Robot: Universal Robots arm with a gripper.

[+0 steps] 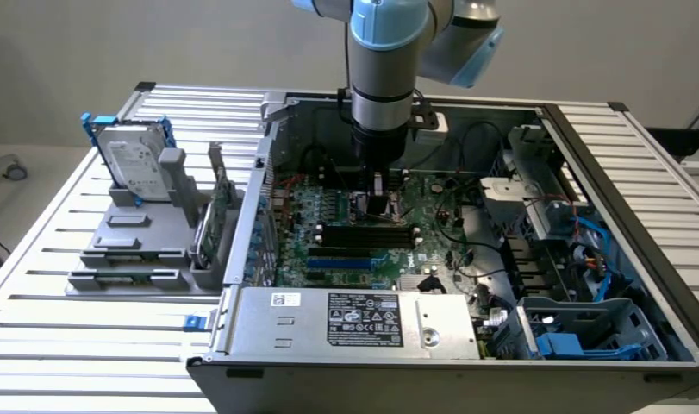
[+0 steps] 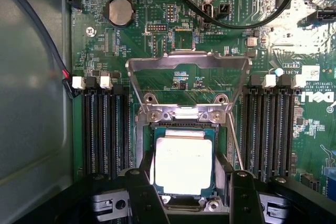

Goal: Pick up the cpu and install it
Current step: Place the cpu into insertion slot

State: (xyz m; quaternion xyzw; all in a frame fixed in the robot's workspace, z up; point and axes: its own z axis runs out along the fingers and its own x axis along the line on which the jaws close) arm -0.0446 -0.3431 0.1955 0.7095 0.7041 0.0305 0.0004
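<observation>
Cpu (image 2: 184,156), silvery top washed out by glare, clasped at two opposite edges by black fingers (image 2: 143,195) of gripper (image 2: 185,179), at open socket (image 2: 181,127), load plate (image 2: 188,60) swung up; one edge hidden, seating impossible to judge.

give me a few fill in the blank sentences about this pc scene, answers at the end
1. The gripper hangs inside the open computer ____.
2. The metal load plate next to the cpu stands ____.
3. The hard drive stands in a ____ bracket.
Missing words: case; open; blue.
</observation>
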